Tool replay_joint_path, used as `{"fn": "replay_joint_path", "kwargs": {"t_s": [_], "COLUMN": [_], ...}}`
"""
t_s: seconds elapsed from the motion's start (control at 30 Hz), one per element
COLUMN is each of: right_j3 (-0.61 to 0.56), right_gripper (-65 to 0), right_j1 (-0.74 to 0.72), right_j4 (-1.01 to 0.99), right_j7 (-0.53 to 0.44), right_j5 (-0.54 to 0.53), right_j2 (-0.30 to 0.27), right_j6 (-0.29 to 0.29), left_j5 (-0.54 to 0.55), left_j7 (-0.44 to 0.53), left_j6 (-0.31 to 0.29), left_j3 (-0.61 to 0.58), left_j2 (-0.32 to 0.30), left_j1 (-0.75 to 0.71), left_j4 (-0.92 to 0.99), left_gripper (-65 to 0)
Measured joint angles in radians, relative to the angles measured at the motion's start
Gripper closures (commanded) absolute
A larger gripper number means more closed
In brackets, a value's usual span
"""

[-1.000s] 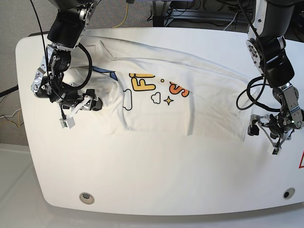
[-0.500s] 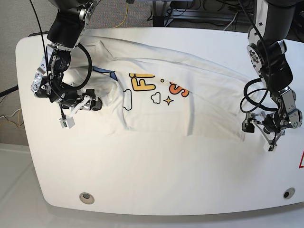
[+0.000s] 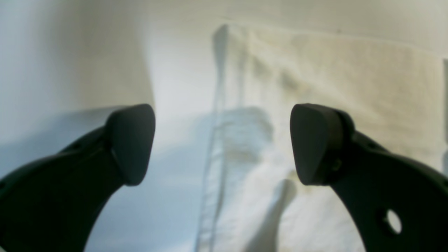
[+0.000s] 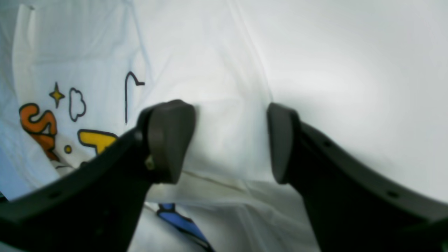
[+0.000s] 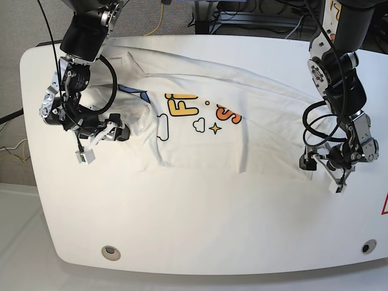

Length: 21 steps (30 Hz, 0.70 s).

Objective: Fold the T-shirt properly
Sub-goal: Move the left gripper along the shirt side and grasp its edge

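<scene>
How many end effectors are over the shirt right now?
2: the right end effector at the T-shirt's sleeve end, the left end effector at its opposite edge. Both open.

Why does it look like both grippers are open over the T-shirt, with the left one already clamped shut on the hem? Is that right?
Not quite. The left gripper isn't clamped: the left wrist view shows its jaws wide apart with the T-shirt hem lying between them, ungripped. The right gripper is open over the cloth too, as the right wrist view shows.
</scene>
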<state>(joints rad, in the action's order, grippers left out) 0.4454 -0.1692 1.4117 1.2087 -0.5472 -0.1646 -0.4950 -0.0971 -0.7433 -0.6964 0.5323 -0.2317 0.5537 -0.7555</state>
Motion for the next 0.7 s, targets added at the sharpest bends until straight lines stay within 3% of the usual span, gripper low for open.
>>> {"fn": "replay_joint_path", "kwargs": {"t_s": [0.7], "right_j3": [0.0], "right_gripper": [-35.4], "right_j1": [0.004], "right_j4": [0.0], "right_j7": [0.0], "right_j5": [0.0], "right_j2": [-0.016], "right_j6": [0.0], "left_j5": [0.095], "left_j7": [0.078], "left_j6": [-0.001], "left_j3": [0.003], "left_j2": [0.021], "left_j1": [-0.015], "left_j4": [0.056], "left_gripper": [-57.7]}}
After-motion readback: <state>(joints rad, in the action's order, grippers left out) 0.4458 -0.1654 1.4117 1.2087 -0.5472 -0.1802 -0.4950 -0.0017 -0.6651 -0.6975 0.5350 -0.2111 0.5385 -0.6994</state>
